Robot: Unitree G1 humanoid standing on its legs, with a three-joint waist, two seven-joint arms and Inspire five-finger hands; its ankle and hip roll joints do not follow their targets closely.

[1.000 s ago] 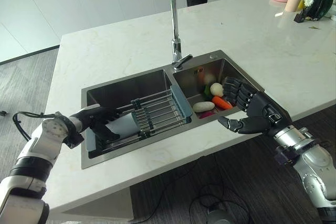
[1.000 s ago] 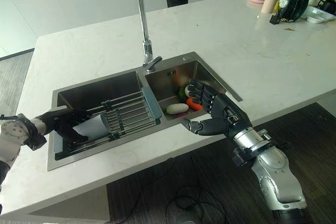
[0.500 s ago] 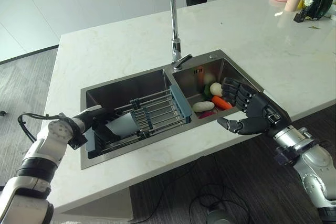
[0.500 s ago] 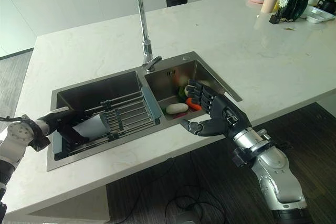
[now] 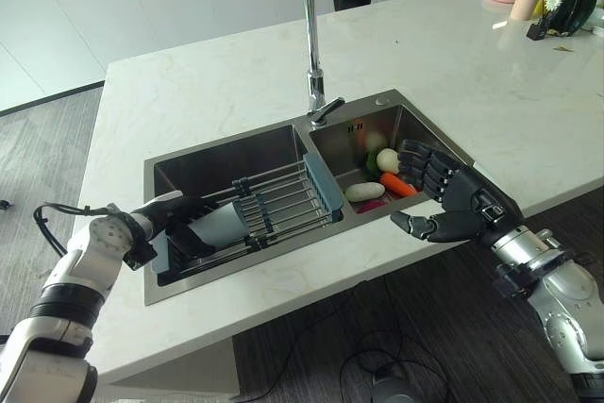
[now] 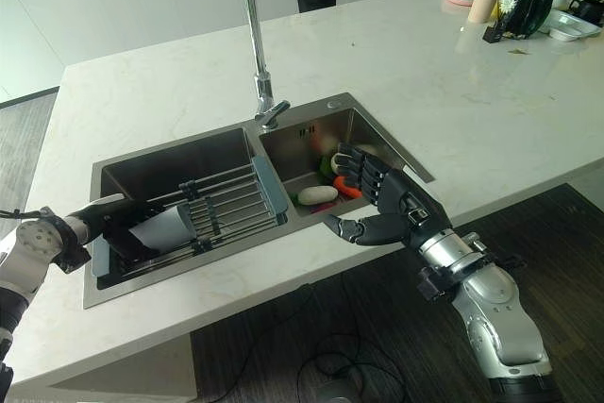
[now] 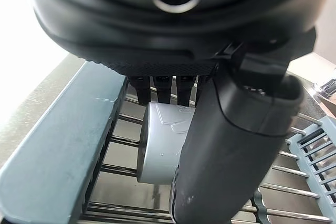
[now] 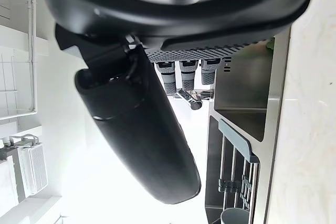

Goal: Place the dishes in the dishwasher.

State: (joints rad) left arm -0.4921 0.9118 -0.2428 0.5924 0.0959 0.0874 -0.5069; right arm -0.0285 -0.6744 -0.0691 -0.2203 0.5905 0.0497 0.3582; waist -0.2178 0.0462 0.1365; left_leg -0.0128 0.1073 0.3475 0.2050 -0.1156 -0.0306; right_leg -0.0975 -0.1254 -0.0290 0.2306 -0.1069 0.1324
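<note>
The grey cup (image 5: pixel 222 225) lies on its side on the wire rack (image 5: pixel 283 200) that spans the left sink basin (image 5: pixel 226 153), its long axis running along the rack bars, open mouth towards the robot's left. The left hand (image 5: pixel 177 219) is right at that mouth end, down inside the basin; from its wrist camera the fingers (image 7: pixel 163 86) reach over the top of the cup (image 7: pixel 163 142) and the thumb comes down in front, but the hand is still open round the cup, not yet closed on it.

The right hand (image 5: pixel 451 205) hovers over the near edge of the right basin, fingers apart and holding nothing, above the carrot (image 5: pixel 398 184) and other vegetables. It is well apart from the cup, so the left hand is plainly the one placed to lift it off the rack. No dishwasher is anywhere near the worktop (image 5: pixel 226 82) from here.
</note>
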